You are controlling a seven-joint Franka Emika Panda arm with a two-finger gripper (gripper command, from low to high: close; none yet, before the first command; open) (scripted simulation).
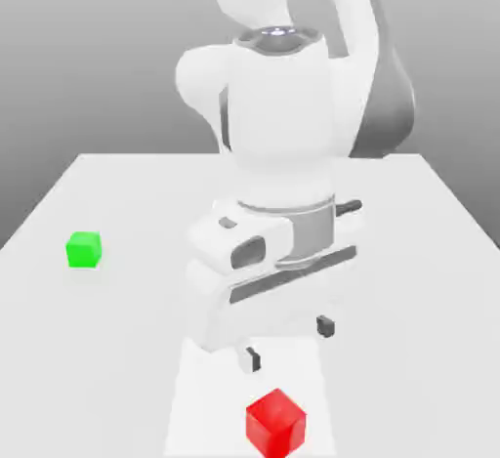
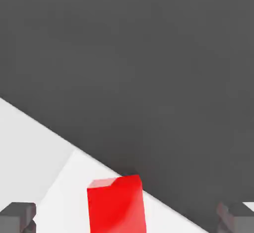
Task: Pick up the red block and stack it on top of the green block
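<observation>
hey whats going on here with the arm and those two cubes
A white robot arm hangs over a white table, its open gripper poised above the red block and holding nothing. The red block sits on the table near the front edge. The green block sits apart, toward the exterior view's left. Nothing is stacked yet.

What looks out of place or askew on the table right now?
Nothing stands out. The red block sits flat near the table's front edge, turned cornerwise to it; the green block rests flat at the exterior view's left. The open gripper hangs above the red block, holding nothing.
</observation>
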